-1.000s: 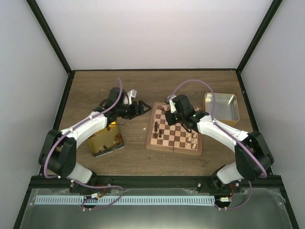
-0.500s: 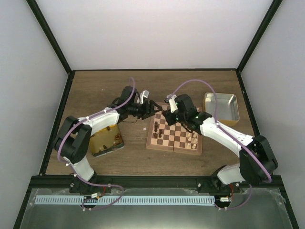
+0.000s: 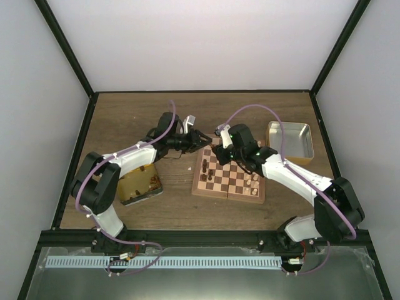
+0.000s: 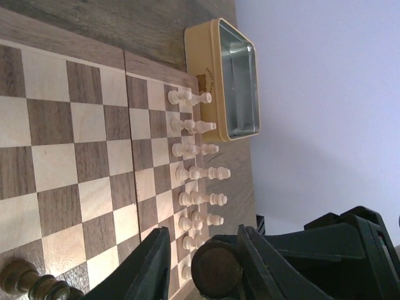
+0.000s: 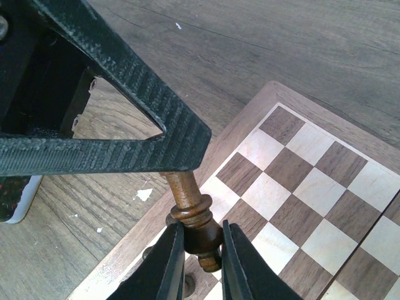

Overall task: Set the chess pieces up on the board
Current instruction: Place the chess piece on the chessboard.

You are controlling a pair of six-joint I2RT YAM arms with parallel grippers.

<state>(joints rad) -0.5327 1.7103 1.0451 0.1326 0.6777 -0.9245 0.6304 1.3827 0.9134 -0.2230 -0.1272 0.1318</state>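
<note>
- We see 1 dark brown chessman [image 5: 195, 217] held up over the board [image 3: 232, 182], above its far-left corner as the overhead camera shows it.
- The right gripper [image 5: 200, 240] is clamped on the bulbous head of this piece, with its 2 fingers tight against either side.
- The left gripper [image 4: 206, 244] meets the same piece from the opposite side, its jaws part-way apart around the piece's round end.
- 1 of its fingers looks pressed against that end and a thin gap shows at the other, though the view is too tight for us to be sure.
- Other dark pieces [image 3: 209, 170] stand scattered on the left half of the board.
- The pale cream pieces [image 4: 197, 167] stand in 2 rows along the board's right edge.
- The silver tin [image 4: 206, 62] sits just beside that right edge, near the board's far corner.
- The gold tin [image 3: 156, 187] lies on the table [image 3: 125, 119] to the left of the board and apart from it, partly under the left arm.
</note>
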